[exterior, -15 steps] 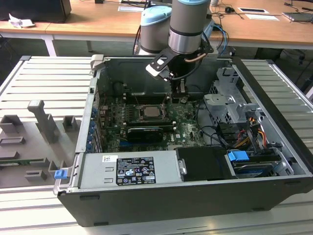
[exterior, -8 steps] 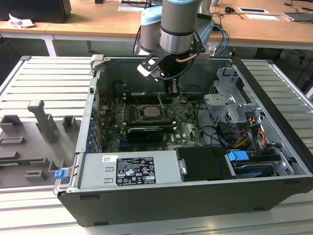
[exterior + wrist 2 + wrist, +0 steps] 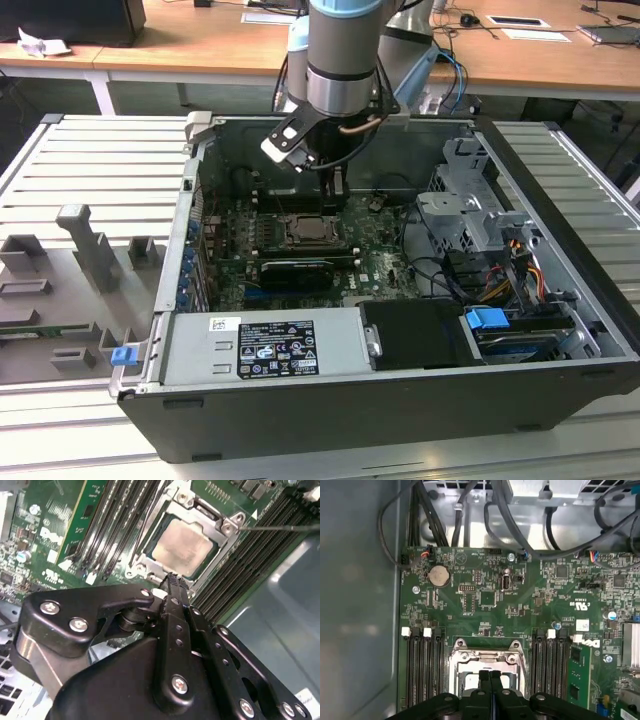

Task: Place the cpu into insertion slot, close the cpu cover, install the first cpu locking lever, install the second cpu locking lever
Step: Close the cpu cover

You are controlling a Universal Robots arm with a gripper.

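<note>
You are viewing the cpu (image 3: pixel 182 547) seated under the apparently closed cpu cover (image 3: pixel 227 525). The gripper (image 3: pixel 172 580), pinched together and empty, is hovering just beside the cover. The locking levers (image 3: pixel 280 528) seemingly remain unlatched.

The hand (image 3: pixel 335 188) hangs inside the computer case (image 3: pixel 560 330), just above the cpu (image 3: pixel 181 547). The cpu lies in the insertion slot (image 3: pixel 218 554), framed by the cpu cover (image 3: pixel 199 511). Memory slots (image 3: pixel 422 670) flank the hand on both sides.

Claw (image 3: pixel 172 581) tips together, nr cpu cover (image 3: pixel 226 524) edge, cpu (image 3: pixel 182 547) w/in its window
</note>
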